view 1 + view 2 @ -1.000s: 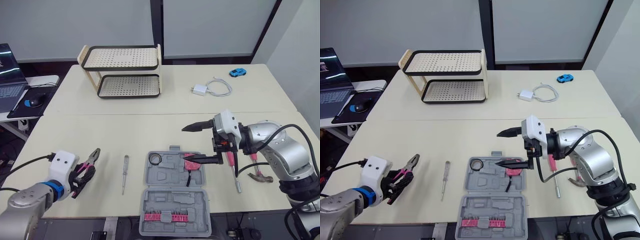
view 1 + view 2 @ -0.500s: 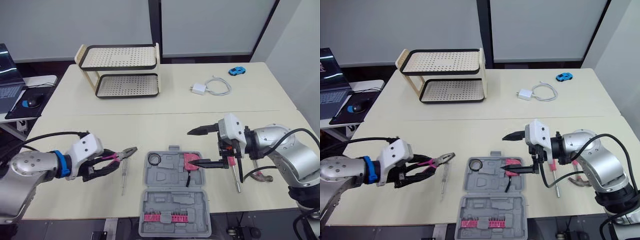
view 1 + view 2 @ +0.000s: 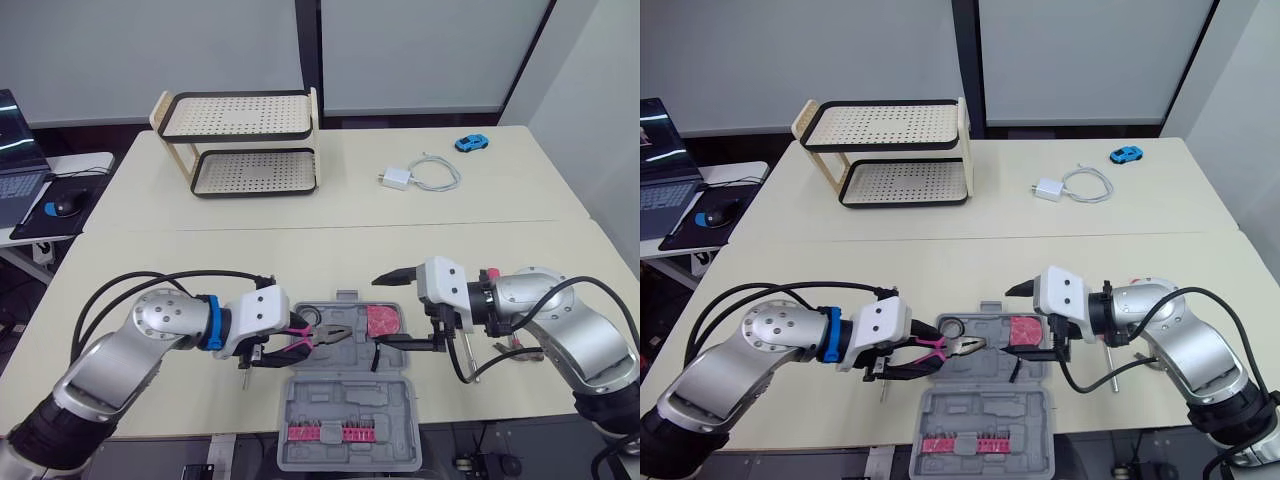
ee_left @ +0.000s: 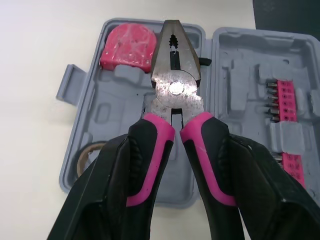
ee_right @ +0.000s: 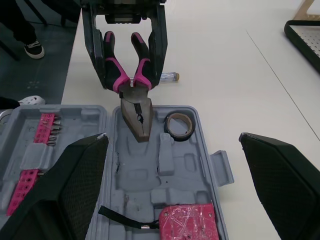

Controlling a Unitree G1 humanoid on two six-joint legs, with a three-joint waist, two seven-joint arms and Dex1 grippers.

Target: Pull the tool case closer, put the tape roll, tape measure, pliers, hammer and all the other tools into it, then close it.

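Observation:
The grey tool case (image 3: 300,372) lies open at the table's front edge. In it lie a tape roll (image 3: 308,316) and a pink tape measure (image 3: 382,321), and pink bits (image 3: 330,433) sit in the near half. My left gripper (image 3: 287,341) is shut on the pink-and-black handles of the pliers (image 3: 325,338). Their nose hangs over the case's far half (image 4: 174,85). My right gripper (image 3: 378,311) stands open above the tape measure (image 5: 187,222). A pink-handled screwdriver (image 3: 468,352) and a hammer (image 3: 518,350) lie right of the case, partly behind my right arm.
A clear-handled screwdriver (image 3: 243,372) lies left of the case, under my left gripper. Farther back stand a two-tier rack (image 3: 240,140), a white charger with cable (image 3: 420,175) and a blue toy car (image 3: 470,143). A laptop (image 3: 15,150) sits on a side desk at left.
My left arm has carried the pliers from the table's left side to over the case. My right gripper has shifted left and lower, still open over the tape measure.

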